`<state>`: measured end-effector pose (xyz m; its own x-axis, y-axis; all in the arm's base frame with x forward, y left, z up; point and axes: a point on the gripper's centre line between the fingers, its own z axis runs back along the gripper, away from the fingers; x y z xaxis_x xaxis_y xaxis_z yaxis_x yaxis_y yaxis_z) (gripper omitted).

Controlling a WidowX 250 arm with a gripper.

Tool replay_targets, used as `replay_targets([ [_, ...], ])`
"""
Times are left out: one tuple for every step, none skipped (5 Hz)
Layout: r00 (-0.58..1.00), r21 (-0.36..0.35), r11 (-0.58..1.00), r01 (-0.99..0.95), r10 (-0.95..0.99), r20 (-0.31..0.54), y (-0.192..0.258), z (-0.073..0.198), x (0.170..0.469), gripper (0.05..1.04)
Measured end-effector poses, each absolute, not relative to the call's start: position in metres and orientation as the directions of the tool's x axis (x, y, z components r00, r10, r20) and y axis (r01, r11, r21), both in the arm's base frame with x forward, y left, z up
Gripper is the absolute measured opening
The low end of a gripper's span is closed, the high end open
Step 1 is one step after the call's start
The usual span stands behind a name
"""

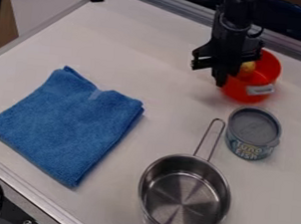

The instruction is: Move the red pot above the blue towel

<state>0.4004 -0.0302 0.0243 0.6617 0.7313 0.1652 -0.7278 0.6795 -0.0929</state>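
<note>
Pot (270,78), red, stood near the surface's (132,47) top edge; we judged it light, stiff, best held by its rim (278,63). The pincer (224,81) against it was clenched.

You have open white tabletop (171,98) between the round red pot (270,73) and the folded blue cloth towel (68,123); nearer the camera, a squat grey tin (253,133) and wire-handled steel saucepan (184,196) stand out of your way.
</note>
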Motion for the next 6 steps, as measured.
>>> replay_targets([
  [0.669, -0.149, 0.689, -0.709, 0.725, 0.164, -0.021, 0.033, 0.397, 0.055],
  [0.654, -0.216, 0.682, -0.698, 0.731, 0.194, 0.002, 0.053, 0.395, 0.055],
  [0.631, -0.240, 0.661, -0.711, 0.750, 0.197, 0.026, 0.064, 0.392, 0.055],
  [0.625, -0.208, 0.660, -0.722, 0.751, 0.214, 0.055, 0.066, 0.380, 0.055],
  [0.668, -0.191, 0.698, -0.690, 0.716, 0.203, 0.083, 0.067, 0.358, 0.055],
  [0.674, -0.169, 0.694, -0.699, 0.720, 0.166, 0.109, 0.065, 0.342, 0.055],
])
